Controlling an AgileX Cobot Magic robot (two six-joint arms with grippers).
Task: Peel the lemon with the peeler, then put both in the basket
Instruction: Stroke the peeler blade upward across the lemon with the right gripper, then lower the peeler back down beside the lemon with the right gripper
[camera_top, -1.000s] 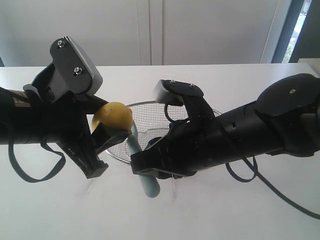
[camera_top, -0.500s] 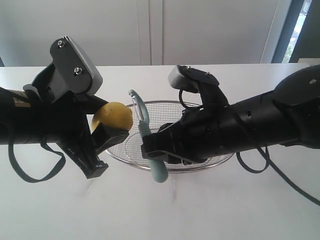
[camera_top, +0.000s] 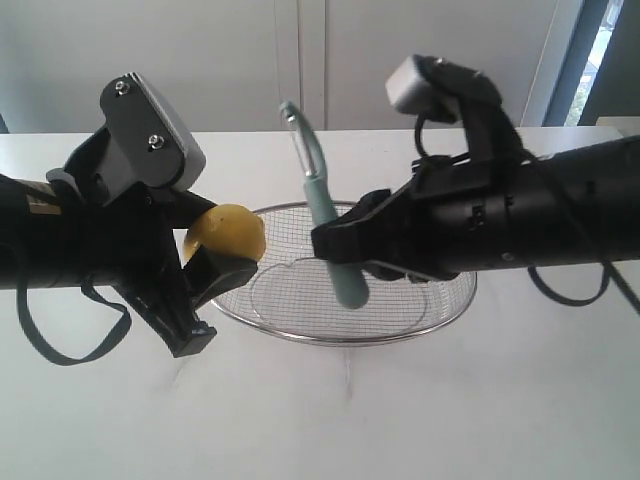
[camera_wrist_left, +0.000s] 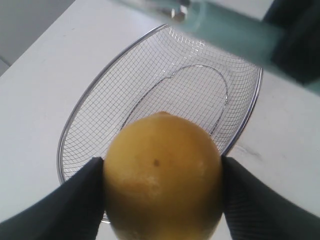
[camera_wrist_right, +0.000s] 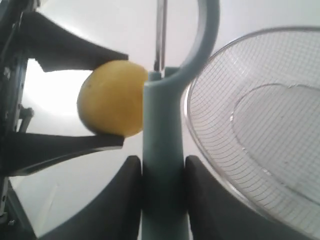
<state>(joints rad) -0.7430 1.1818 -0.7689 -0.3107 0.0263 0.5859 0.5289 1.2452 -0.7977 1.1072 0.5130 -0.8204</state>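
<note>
Lemon (camera_top: 230, 232) is sitting pinched in the left gripper (camera_top: 220, 243), in the air just beside the basket (camera_top: 340, 339), while the right gripper (camera_top: 338, 250) is gripping the peeler (camera_top: 317, 195) nearly upright above the basket.

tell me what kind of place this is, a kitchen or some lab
Probably a lab or office test bench, not a kitchen: a white table, plain white wall panels behind it, a window at the far right. The lemon, peeler and basket are the only kitchen things showing.
</note>
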